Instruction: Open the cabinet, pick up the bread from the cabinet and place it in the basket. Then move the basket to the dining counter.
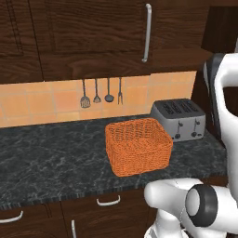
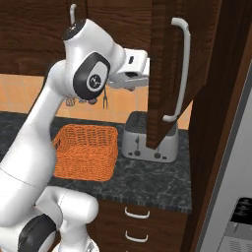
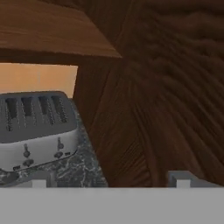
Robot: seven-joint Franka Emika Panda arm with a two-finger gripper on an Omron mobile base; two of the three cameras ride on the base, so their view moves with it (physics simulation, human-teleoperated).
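While the open cabinet door (image 2: 170, 74) hides the shelf, the gripper (image 3: 109, 177) beside it gapes wide, holding nothing.

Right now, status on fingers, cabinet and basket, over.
Fingers open, empty, close by the cabinet door. Door swung ajar above toaster. Basket empty on black worktop. Bread not seen.

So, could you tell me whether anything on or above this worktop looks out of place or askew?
Only one thing stands out: the cabinet door above the toaster hangs swung open over the worktop. The basket sits upright and empty, the hanging utensils are in line, and nothing is spilled.
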